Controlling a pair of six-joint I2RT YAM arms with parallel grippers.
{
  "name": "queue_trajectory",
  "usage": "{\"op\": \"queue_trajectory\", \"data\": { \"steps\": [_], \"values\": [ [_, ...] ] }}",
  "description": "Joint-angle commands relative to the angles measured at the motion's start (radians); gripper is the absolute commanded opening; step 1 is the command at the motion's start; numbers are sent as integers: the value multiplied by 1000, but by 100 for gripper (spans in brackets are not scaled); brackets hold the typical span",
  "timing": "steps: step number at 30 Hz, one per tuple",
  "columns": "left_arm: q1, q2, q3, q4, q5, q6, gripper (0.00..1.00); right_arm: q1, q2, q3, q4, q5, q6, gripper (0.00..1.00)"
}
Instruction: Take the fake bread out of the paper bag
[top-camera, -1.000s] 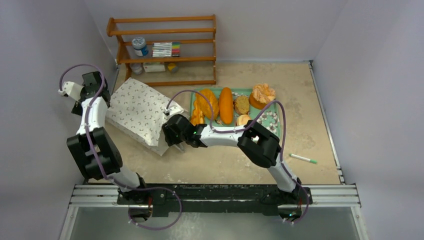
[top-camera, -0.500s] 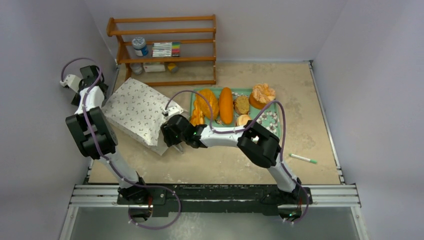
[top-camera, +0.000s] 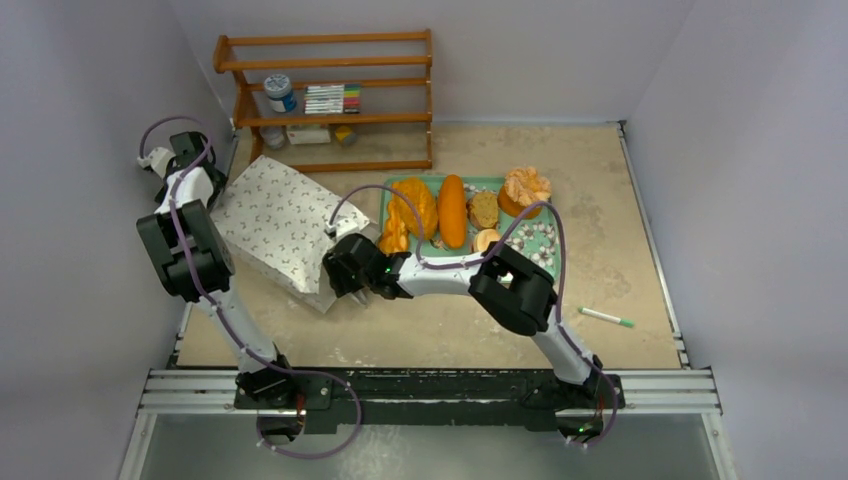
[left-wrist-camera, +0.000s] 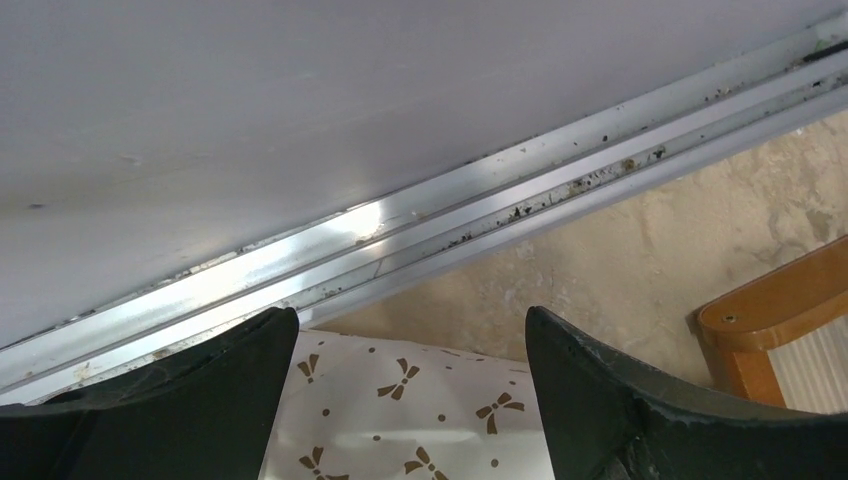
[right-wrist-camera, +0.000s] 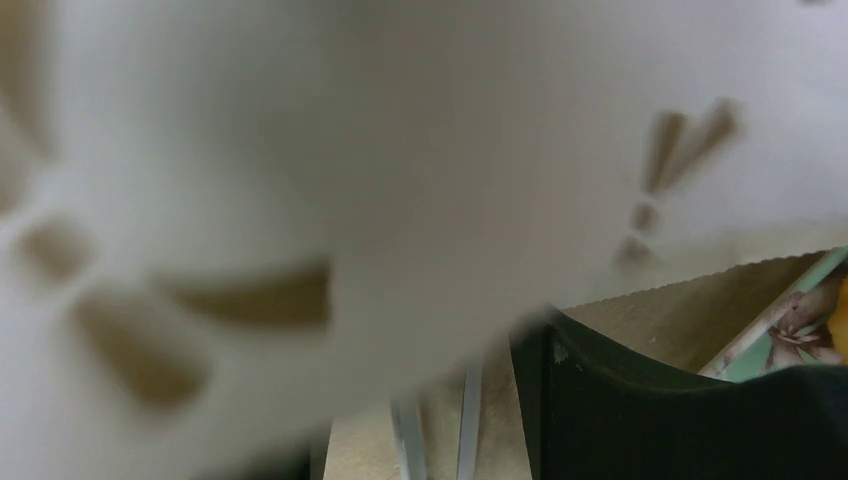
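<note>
The fake bread (top-camera: 452, 212) is laid lengthwise up-frame on the tray (top-camera: 541, 250) at centre, just right of the paper bag (top-camera: 280, 225), at whose mouth the right gripper (top-camera: 358, 292) is set, opening unclear, the left gripper (left-wrist-camera: 410, 322) spread wide.

Tight: far-left corner between wall (top-camera: 100, 200), paper bag (top-camera: 275, 220) and wooden shelf (top-camera: 330, 118) | Blocked: green tray (top-camera: 532, 240) at centre | Open: near surface (top-camera: 420, 330) strip, right side around pen (top-camera: 605, 318)

White bow-printed paper bag (top-camera: 285, 225), orange bread (top-camera: 452, 210), green floral tray (top-camera: 540, 240)
</note>
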Motion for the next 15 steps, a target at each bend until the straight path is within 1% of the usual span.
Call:
{"op": "queue_trajectory", "data": {
  "steps": [1,8,15],
  "values": [
    [13,45,54,-17,107,39,83,5,42,38,4,13,-15,60],
    [-34,57,67,-49,101,84,81,5,78,70,21,4,-11,59],
    [-86,74,91,-78,85,123,81,6,78,81,22,0,-11,54]
  ]
}}
